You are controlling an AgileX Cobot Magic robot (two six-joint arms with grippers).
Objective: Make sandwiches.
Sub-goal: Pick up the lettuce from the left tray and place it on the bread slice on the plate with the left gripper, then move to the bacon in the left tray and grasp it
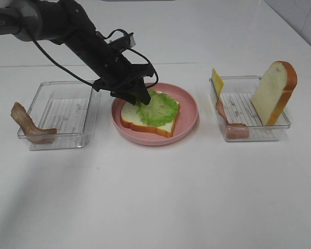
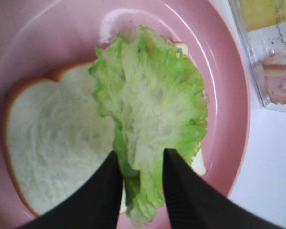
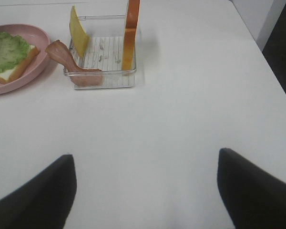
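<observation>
The sandwich is a single white bread slice (image 1: 145, 123) with an orange-brown crust, lying on the pink plate (image 1: 189, 111) with a green lettuce leaf (image 1: 159, 109) on top. My left gripper (image 1: 144, 98) is down over the plate's left side, its fingers partly open at the back left end of the lettuce (image 2: 148, 109), which lies spread over the bread (image 2: 57, 157). My right gripper (image 3: 145, 157) is open and empty above bare table, out of the exterior view. The plate and bread also show in the right wrist view (image 3: 19, 67).
A clear tray (image 1: 249, 136) right of the plate holds an upright bread slice (image 1: 273, 91), a yellow cheese slice (image 1: 216, 82) and a bacon strip (image 1: 232, 125). A clear tray (image 1: 62, 111) on the left has a bacon strip (image 1: 28, 124) hanging over its left edge.
</observation>
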